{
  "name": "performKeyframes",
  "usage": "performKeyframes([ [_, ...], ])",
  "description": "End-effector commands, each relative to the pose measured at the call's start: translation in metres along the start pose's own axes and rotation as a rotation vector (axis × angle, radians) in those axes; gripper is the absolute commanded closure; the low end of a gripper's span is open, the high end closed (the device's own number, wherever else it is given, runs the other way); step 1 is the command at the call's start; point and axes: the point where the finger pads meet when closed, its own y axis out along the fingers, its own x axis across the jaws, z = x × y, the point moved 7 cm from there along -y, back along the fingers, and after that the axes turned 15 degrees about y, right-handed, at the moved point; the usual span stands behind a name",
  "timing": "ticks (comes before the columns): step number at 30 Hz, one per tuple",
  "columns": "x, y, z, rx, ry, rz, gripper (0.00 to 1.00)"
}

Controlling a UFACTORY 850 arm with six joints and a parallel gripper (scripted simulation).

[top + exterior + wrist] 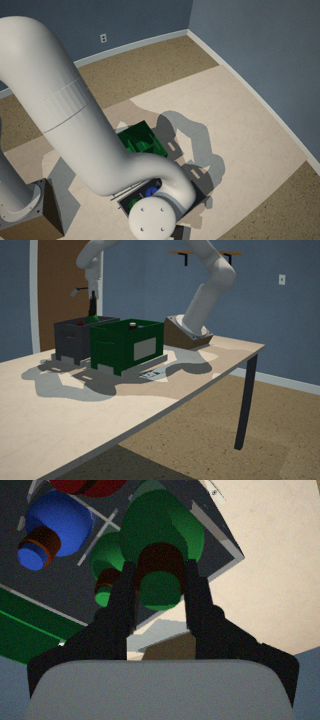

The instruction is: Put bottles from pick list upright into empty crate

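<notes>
The gripper (92, 309) (161, 575) is shut snugly on the brown neck of a green bottle (92, 319) (142, 525). The bottle hangs straight down from the gripper, cap up, with its long side up and down. Its round shoulders show above the rim of the dark crate (201, 196) (68, 344) (216, 559), but I cannot see its bottom.

The green crate (160, 147) (107, 354) (22, 636) is where I think it must go. The dark crate is just beside the green crate, so the bottle needs to go up first, then across. There is only one arm, so it must do it all. Both near walls are in the way, and I think the bottle could bump them if it crosses too low.

A bottle with a white cap (132, 325) already stands in the green crate, so the new one needs a different slot. The small list (151, 374) lies beside the green crate, on the side away from the dark crate. It has a green patch, but I cannot read how many.

Farther from the green crate than the held one's blue neighbor (151, 191) (62, 524), I cannot tell each slot. Open air above both crates looks like the safest way.
</notes>
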Motion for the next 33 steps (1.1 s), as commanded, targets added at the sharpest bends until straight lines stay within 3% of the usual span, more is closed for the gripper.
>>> performKeyframes([
  [1,0.000,-0.008,0.001,0.003,-0.001,0.000,1.00],
  [33,0.000,-0.055,0.001,0.003,-0.001,0.000,1.00],
])
